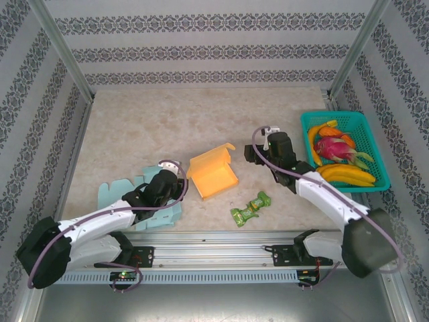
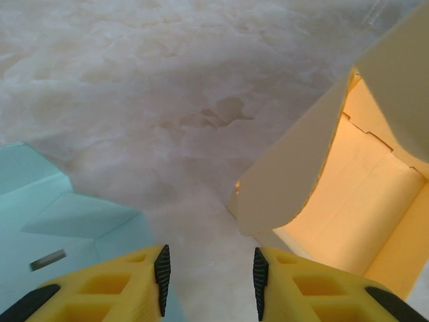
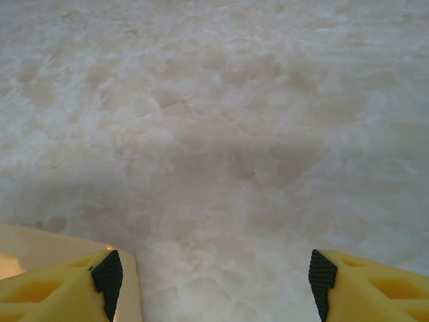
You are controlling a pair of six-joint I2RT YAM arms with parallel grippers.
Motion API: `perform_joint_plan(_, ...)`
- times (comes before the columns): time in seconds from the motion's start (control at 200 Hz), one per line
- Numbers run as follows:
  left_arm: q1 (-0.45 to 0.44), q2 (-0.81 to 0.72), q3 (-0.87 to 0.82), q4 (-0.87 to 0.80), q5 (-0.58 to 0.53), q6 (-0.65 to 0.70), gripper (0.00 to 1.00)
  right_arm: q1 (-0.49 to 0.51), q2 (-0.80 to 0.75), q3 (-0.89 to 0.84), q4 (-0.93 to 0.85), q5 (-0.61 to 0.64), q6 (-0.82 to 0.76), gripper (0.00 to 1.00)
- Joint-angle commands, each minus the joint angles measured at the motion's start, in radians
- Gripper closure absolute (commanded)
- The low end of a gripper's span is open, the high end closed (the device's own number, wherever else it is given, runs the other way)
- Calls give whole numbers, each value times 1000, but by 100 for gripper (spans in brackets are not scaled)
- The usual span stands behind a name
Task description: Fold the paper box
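Left to right:

- Flat pale-teal paper cut-out (image 1: 114, 191) is seen lying at the near left of the beige marbled tabletop (image 1: 154, 127), partly under the left arm. It is judged a spare blank, not the piece in hand.
- Left gripper (image 2: 209, 268) is held low, just left of the box. Its yellow fingers (image 2: 114, 285) are parted, with bare table seen in the gap and nothing pinched.
- Orange paper box (image 1: 213, 174) sits at mid-table, a little near of centre. It is part-folded: the tray is formed, the side walls are raised and the lid flap is stood up on the far side. In the left wrist view the lid's left side flap is seen sticking out, not tucked in.
- Two green crinkled wrappers (image 1: 250, 208) lie near-right of the box, apart from it.
- Right gripper (image 3: 214, 275) is held just right of the box, spread wide and empty. An orange edge is caught at the lower left of its wrist view.
- Teal plastic mesh basket (image 1: 342, 117) of bananas and a pink dragon fruit (image 1: 333, 147) sits far right, well apart.

Step judged: walls up, closing not yet done. For the next move, the lid's loose left side flap would need to be folded in by the left gripper while the right side is braced. Then the lid flap would be pushed down and tucked. Risk: the light box is likely to slide if pushed from one side only.
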Motion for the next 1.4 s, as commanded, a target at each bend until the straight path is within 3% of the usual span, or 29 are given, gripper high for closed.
perform_joint_plan(0.0,10,21,-10,129,98,0,60,-35,81,49,80,-108,24,25)
perform_joint_plan(0.215,10,11,-27,165,119,14,61,-49,222,104,113,-162,25,28)
perform_joint_plan(0.415,10,87,19,173,95,37,75,-43,290,117,150,-239,95,31)
perform_joint_plan(0.575,10,151,61,185,70,50,86,-18,295,115,153,-258,113,32)
perform_joint_plan(0.749,11,195,143,168,1,106,91,13,261,69,170,-260,150,33)
perform_joint_plan(0.954,16,275,232,179,-3,153,95,51,196,21,171,-228,147,34)
perform_joint_plan(1.119,16,343,212,298,-8,255,96,62,140,-31,176,-166,120,34)
perform_joint_plan(1.399,19,438,165,527,-8,557,96,60,-28,-87,116,-52,116,32)
